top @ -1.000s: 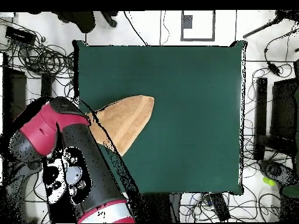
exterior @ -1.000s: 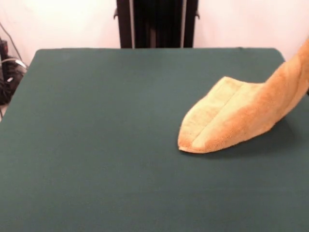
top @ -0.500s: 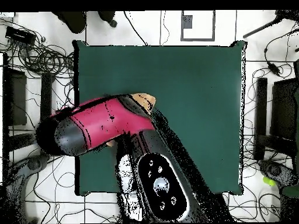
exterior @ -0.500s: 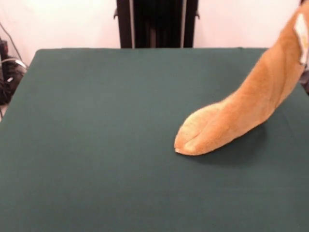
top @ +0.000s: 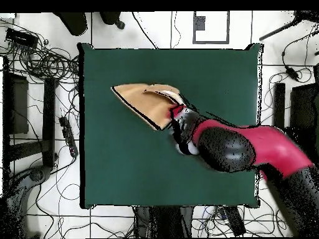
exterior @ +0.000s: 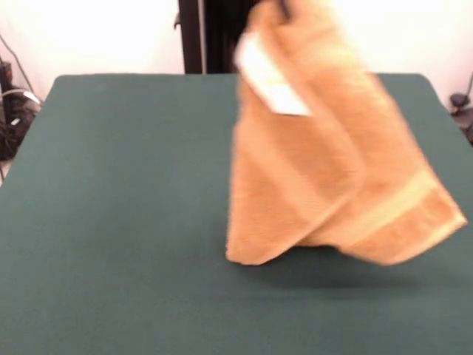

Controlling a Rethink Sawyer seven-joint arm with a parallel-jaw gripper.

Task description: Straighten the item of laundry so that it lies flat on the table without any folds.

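The item of laundry (exterior: 318, 163), an orange-tan towel, hangs in the air over the middle-right of the green table (exterior: 111, 185). It is folded lengthwise, with a white tag (exterior: 270, 81) near its top and a paler woven band (exterior: 392, 211) near its lower edge. Its top corner runs up to the picture's top edge, where my gripper (exterior: 281, 7) is shut on it. A shadow lies on the table beneath the hanging end. In the overhead view the laundry (top: 143, 103) spreads out from my gripper (top: 176, 115) above the table (top: 212, 74).
My red and black arm (top: 249, 149) reaches across the table's right half in the overhead view. Cables and black equipment (top: 37, 62) lie on the floor around the table. More cables (exterior: 11, 111) show at the left edge of the front view.
The arm has swung across toward the table's middle. The laundry, whose lower end lay on the table, now hangs free and swings with it, tag side showing.
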